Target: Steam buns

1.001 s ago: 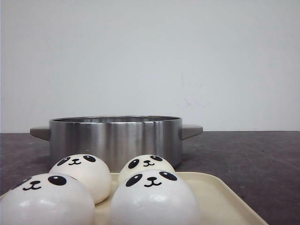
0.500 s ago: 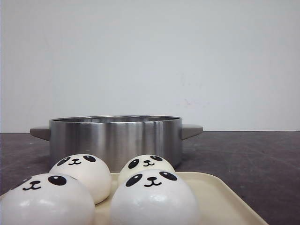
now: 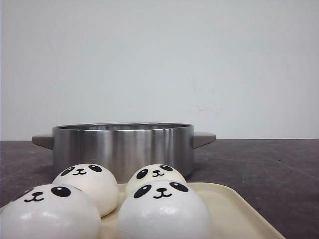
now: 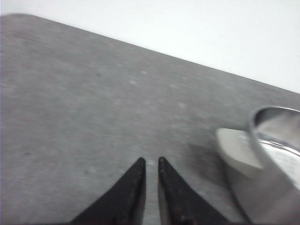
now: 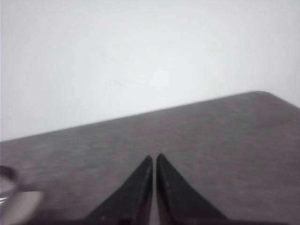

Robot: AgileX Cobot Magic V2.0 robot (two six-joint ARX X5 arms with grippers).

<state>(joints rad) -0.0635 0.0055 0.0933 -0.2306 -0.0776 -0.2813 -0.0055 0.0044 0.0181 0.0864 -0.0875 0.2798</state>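
the steel pot (image 3: 123, 145) stands behind the cream tray (image 3: 234, 209), where all four buns (image 3: 164, 210) sit. nothing's begun, i judge. my left gripper (image 4: 151, 164) and right gripper (image 5: 154, 159) are pinched together, empty; next i open one over a bun.

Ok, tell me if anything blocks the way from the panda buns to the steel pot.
Nothing visible does. The four white panda-faced buns sit on a cream tray directly in front of the round brushed-steel pot, which has no lid on. Only the pot's own wall rises between them, so the buns must go over its rim.
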